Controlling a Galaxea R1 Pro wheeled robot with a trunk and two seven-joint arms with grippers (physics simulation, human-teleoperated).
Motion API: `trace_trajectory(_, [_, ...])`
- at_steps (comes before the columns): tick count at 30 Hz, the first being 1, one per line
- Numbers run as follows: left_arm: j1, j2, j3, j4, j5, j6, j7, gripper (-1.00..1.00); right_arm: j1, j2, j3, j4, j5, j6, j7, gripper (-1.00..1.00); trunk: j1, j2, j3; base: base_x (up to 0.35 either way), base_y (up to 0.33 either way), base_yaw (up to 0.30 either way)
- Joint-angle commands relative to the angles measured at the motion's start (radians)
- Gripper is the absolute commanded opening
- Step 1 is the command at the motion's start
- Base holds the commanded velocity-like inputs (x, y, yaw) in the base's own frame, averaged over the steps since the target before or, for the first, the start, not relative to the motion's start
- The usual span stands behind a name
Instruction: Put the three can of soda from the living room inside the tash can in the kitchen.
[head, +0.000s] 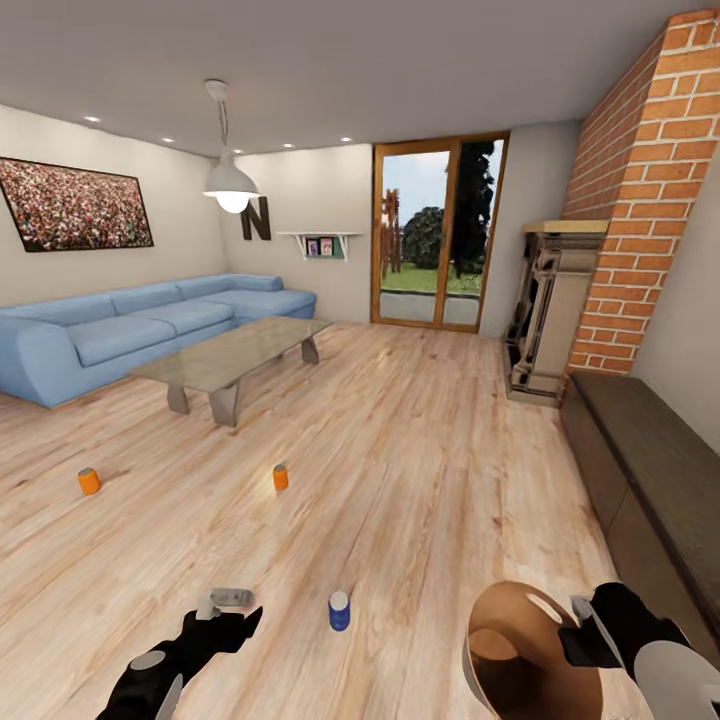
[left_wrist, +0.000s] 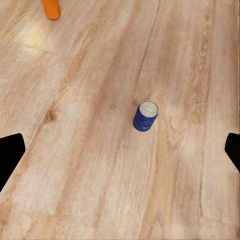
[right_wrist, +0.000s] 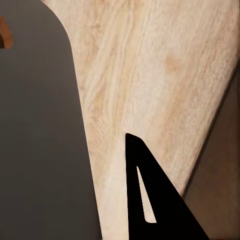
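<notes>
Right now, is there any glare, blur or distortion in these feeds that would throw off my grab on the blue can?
Head view: wide-angle stretch at the edges, a soft lamp sheen on the floor, and the blue can is sharp. Left wrist view: the can is crisp with a faint shadow and a pale glare patch sits near the orange can. Right wrist view: the trash can wall blocks much.
</notes>
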Motion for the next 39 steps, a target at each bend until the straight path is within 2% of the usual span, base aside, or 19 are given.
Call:
trace_trajectory(1, [0.0, 0.0, 0.0, 0.0, 0.0, 0.0, 0.0, 1.0, 0.0, 0.0, -0.005, 0.0, -0.012, 0.002, -0.001, -1.0, 0.0, 0.0, 0.001, 0.007, -0.017, -0.204])
trace_trajectory(6, [0.0, 0.001, 0.001, 0.001, 0.0, -0.001, 0.0, 1.0, 0.0, 0.0, -0.008, -0.001, -0.012, 0.002, -0.002, -1.0, 0.0, 0.0, 0.007, 0.118, 0.017, -0.201])
trace_trajectory(14, [0.0, 0.001, 0.001, 0.002, -0.001, 0.0, -0.001, 1.0, 0.0, 0.001, -0.008, 0.0, -0.012, 0.002, -0.003, -1.0, 0.0, 0.0, 0.012, 0.296, 0.025, -0.174])
trace_trajectory(27, [0.0, 0.001, -0.002, 0.002, -0.001, 0.002, -0.002, 1.0, 0.0, 0.0, -0.008, 0.0, -0.011, 0.002, 0.0, -1.0, 0.0, 0.0, 0.013, 0.211, 0.047, -0.022])
trace_trajectory(32, [0.0, 0.008, -0.007, 0.032, 0.0, 0.001, -0.003, 1.0, 0.0, 0.0, -0.008, 0.0, -0.011, 0.002, -0.002, -1.0, 0.0, 0.0, 0.013, 0.251, 0.139, -0.007])
trace_trajectory(39, [0.0, 0.01, -0.01, 0.048, 0.002, 0.003, -0.004, 1.0, 0.0, 0.0, -0.009, -0.001, -0.012, 0.002, -0.004, -1.0, 0.0, 0.0, 0.013, 0.091, 0.043, -0.158])
